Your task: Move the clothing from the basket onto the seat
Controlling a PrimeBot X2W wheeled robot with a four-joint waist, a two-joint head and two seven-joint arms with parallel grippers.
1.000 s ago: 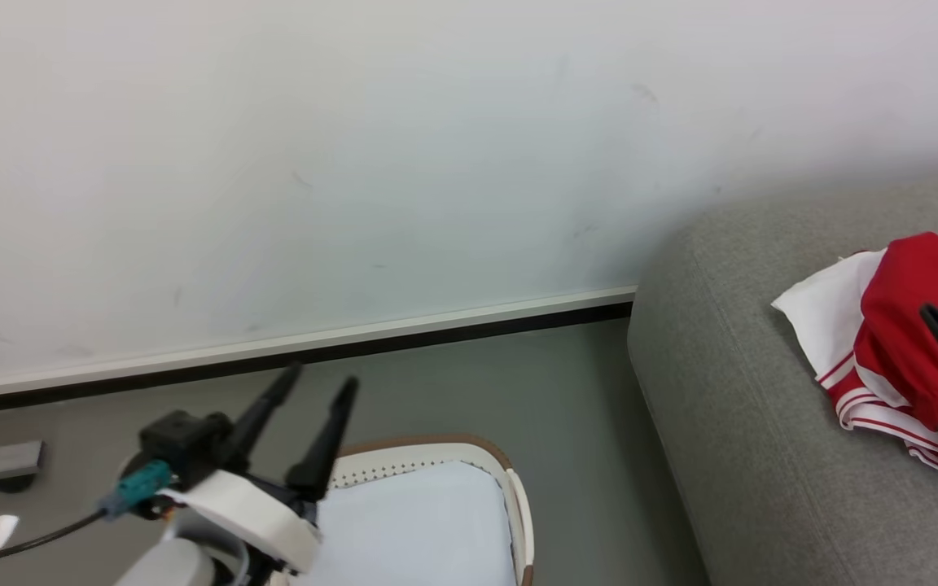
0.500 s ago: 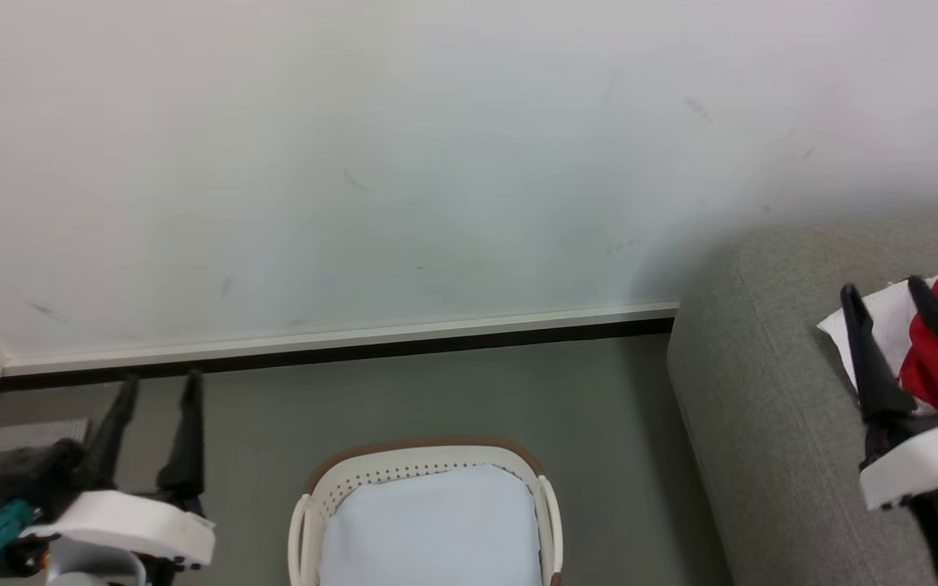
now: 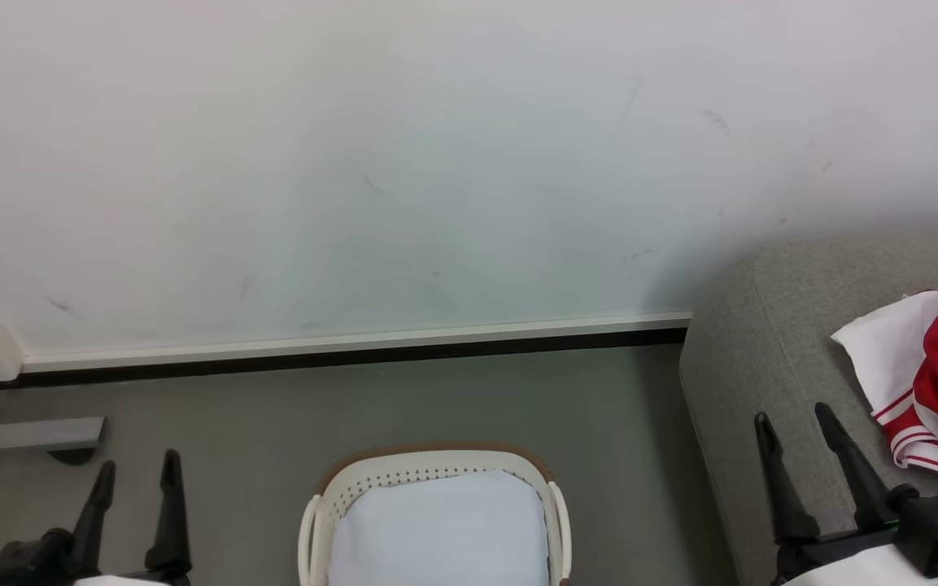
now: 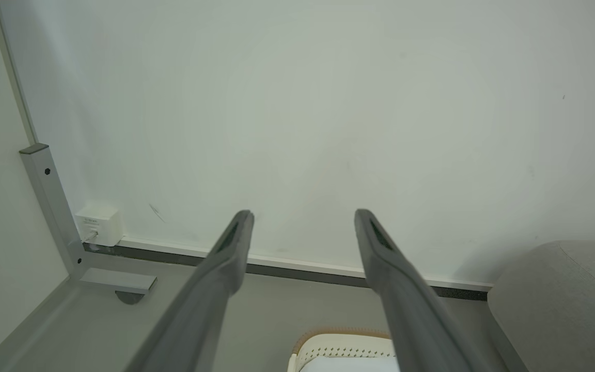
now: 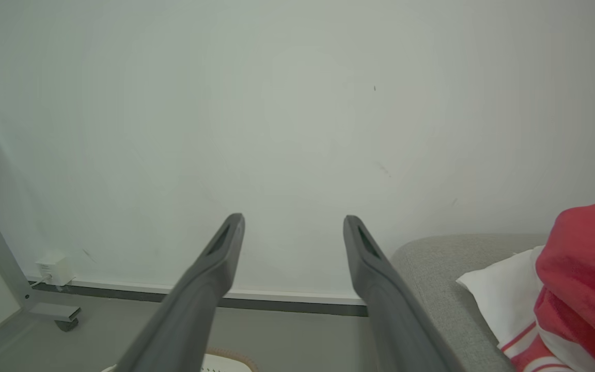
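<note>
The soft red sports clothing with white panels and thin red-and-white stripe trim (image 3: 937, 382) lies on the large grey fabric-upholstered sofa (image 3: 770, 325) at the right edge of the head view, about mid-height. The frame edge cuts the heap, so its full length cannot be told. The part in view runs top to bottom along that edge. A white panel's corner points left, toward the sofa's rounded end, and the striped trim lies at the lower side.

The oval cream-white plastic laundry basket with perforated sides and a brown rim (image 3: 436, 450) stands on the grey floor (image 3: 436, 391) at bottom centre, left of the sofa and apart from it. Its rounded end points up the frame toward the white-and-black skirting board (image 3: 355, 342), and its pale bottom shows.

The left gripper (image 3: 138, 461) sits at the lower left over the floor, its two dark fingers spread and pointing up the frame, clasping nothing. The right gripper (image 3: 792, 413) sits at the lower right over the sofa's front, just left of the clothing and not touching it, fingers likewise spread and released.
</note>
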